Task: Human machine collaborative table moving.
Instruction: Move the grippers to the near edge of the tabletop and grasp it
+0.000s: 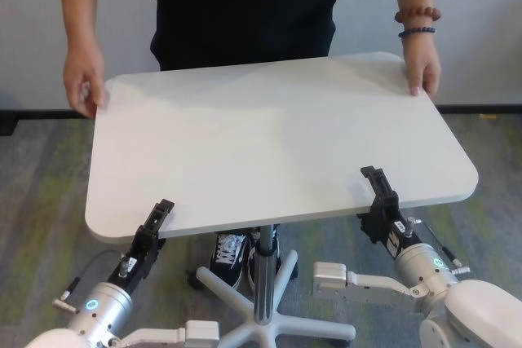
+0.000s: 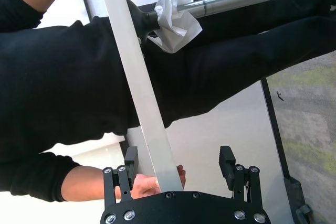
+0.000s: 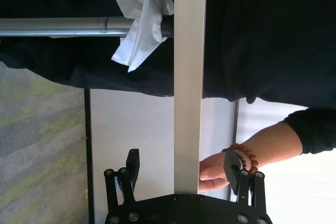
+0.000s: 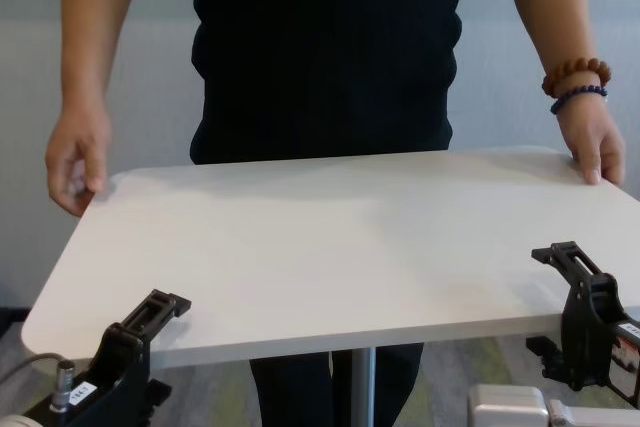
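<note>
The white table (image 1: 269, 140) stands on a silver pole (image 1: 263, 270) between me and the human (image 1: 245, 6). The human, in black, holds both far corners, with bead bracelets (image 1: 418, 15) on the wrist at the right. My left gripper (image 1: 161, 213) straddles the near edge at the left, and my right gripper (image 1: 377, 189) straddles it at the right. In the left wrist view the left gripper (image 2: 178, 156) is open, with gaps on both sides of the tabletop's edge (image 2: 142, 93). The right wrist view shows the right gripper (image 3: 182, 161) open the same way.
A white star-shaped base (image 1: 261, 319) spreads on the carpet under the table, close to my arms. The human's black shoes (image 1: 231, 252) stand beside it. A crumpled white tissue (image 3: 139, 19) sits where the pole meets the tabletop. A wall runs behind the human.
</note>
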